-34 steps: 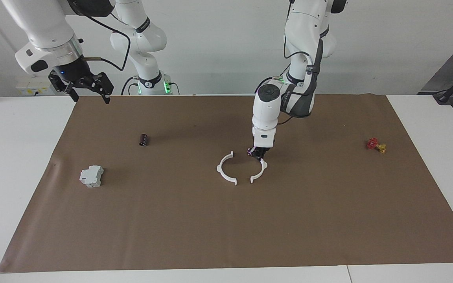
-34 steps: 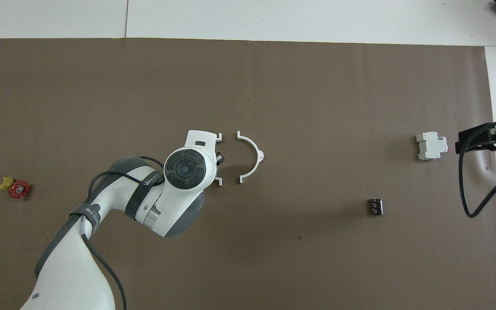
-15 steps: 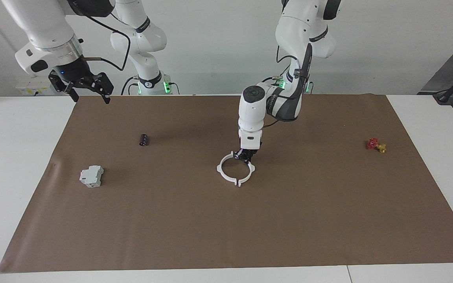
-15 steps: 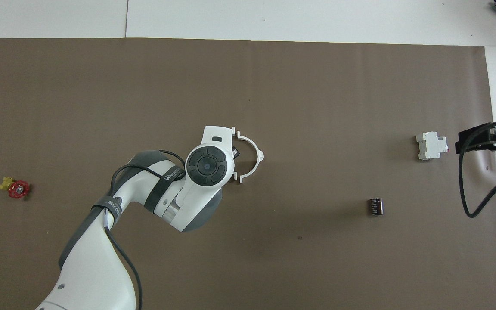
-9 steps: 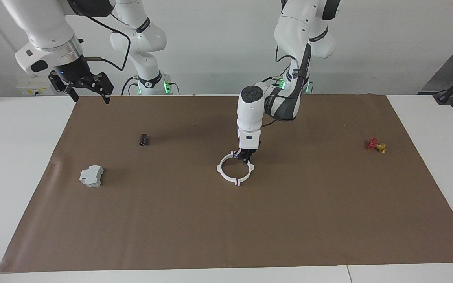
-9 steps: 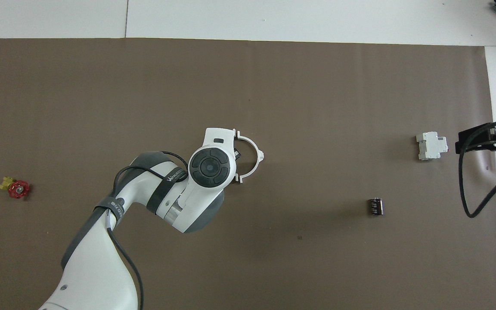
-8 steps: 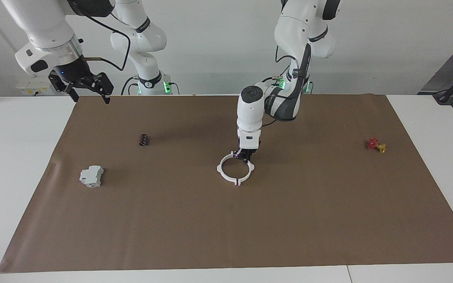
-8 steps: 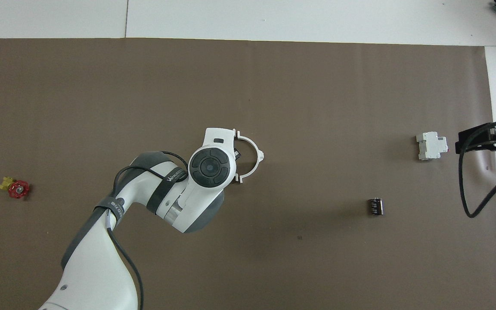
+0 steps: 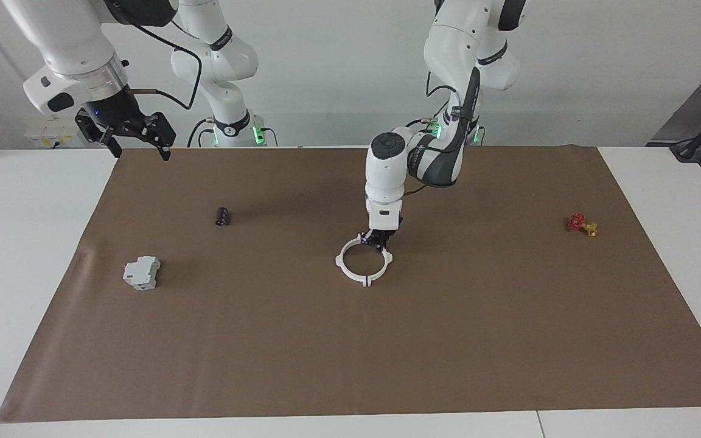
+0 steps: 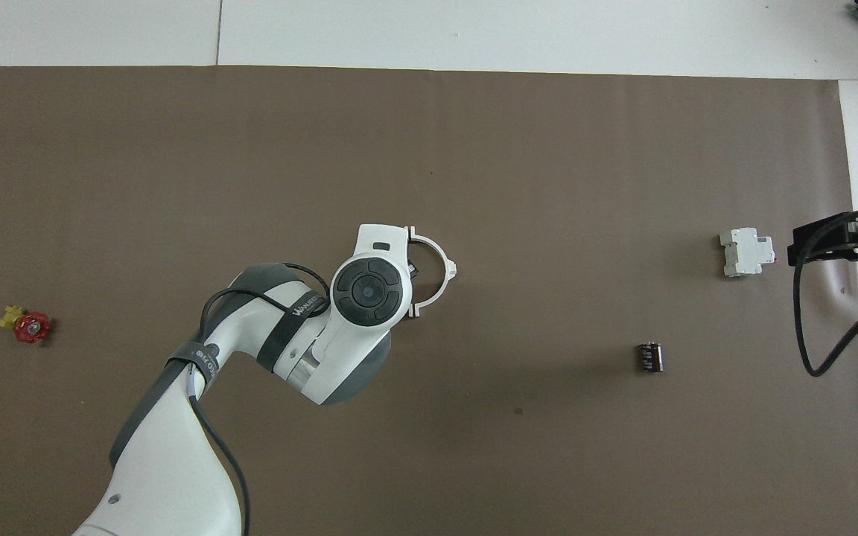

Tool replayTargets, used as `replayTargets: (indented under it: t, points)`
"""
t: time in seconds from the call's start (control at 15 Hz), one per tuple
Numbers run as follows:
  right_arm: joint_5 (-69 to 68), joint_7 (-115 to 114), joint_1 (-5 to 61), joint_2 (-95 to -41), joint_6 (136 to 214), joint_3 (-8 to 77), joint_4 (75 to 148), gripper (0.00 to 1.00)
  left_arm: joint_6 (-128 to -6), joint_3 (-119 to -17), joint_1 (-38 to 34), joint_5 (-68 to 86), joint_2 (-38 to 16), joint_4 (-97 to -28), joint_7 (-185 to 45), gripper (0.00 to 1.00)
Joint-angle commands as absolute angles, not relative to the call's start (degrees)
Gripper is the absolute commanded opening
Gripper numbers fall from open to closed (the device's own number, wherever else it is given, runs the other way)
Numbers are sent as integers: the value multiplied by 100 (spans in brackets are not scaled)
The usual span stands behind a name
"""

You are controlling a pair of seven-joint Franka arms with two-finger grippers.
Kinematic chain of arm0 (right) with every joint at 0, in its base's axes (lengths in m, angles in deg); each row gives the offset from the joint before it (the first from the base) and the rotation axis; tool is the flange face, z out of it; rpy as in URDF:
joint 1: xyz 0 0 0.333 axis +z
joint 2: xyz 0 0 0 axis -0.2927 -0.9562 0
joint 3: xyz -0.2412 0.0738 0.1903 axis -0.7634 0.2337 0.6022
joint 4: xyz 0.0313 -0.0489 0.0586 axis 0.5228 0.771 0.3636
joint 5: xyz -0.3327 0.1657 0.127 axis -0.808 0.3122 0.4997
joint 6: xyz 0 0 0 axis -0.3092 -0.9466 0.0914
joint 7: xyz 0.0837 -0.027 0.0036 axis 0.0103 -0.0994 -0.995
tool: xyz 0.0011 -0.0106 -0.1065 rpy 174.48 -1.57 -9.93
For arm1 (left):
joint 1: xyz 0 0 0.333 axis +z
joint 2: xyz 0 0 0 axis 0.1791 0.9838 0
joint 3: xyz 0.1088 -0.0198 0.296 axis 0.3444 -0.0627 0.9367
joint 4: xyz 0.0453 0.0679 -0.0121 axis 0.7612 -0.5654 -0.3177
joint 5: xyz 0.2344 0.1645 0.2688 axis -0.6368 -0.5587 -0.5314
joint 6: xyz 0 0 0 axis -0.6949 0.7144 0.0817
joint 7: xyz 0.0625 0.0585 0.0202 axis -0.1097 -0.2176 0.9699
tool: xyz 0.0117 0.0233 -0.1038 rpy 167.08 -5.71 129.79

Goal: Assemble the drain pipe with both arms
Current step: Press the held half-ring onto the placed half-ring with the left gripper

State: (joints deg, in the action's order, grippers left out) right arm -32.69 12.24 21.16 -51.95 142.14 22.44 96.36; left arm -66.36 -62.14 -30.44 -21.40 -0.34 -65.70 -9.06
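The drain pipe's two white half-rings lie in the middle of the brown mat with their end tabs meeting, forming one ring. One half [image 9: 339, 261] is toward the right arm's end and shows in the overhead view [image 10: 450, 268]. My left gripper [image 9: 380, 241] is down at the mat, shut on the other half [image 9: 389, 258]. In the overhead view the left arm's wrist [image 10: 366, 290] covers that half. My right gripper [image 9: 137, 132] is open and empty, and waits raised over the mat's edge at the right arm's end. It also shows in the overhead view [image 10: 842, 244].
A grey-white boxy block [image 9: 141, 272] and a small dark cylinder [image 9: 223, 216] lie on the mat toward the right arm's end. A small red and gold valve [image 9: 581, 224] lies toward the left arm's end. White table surrounds the mat [image 9: 350, 365].
My left gripper slid its half-ring toward the right arm's end until its tabs met the other half's, closing the gap. The right arm has not moved.
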Motion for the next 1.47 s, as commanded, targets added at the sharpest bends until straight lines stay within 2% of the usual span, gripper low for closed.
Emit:
replayTargets:
  t: [0.0, 0.8, 0.87, 0.93, 1.0, 1.07, 1.4]
  points:
    - [-3237, 1079, 2053, -5148, 14316, 2270, 9722, 100, -6540, -6113, -3178, -2256, -10, -6498, -761, 0]
    - [-3246, 1079, 2053, -5148, 14316, 2270, 9722, 100, -6549, -6113, -3178, -2265, -10, -6489, -761, 0]
    - [-3237, 1079, 2053, -5148, 14316, 2270, 9722, 100, -6549, -6113, -3178, -2265, -10, -6489, -761, 30]
    - [-3246, 1079, 2053, -5148, 14316, 2270, 9722, 100, -6557, -6113, -3178, -2265, -19, -6489, -761, 66]
    - [-3246, 1079, 2053, -5148, 14316, 2270, 9722, 100, -6558, -6113, -3169, -2282, -10, -6498, -770, 88]
    - [-3246, 1079, 2053, -5148, 14316, 2270, 9722, 100, -6566, -6113, -3169, -2326, -19, -6507, -761, 100]
    - [-3246, 1079, 2053, -5148, 14316, 2270, 9722, 100, -6566, -6122, -3169, -2344, -19, -6515, -761, 100]
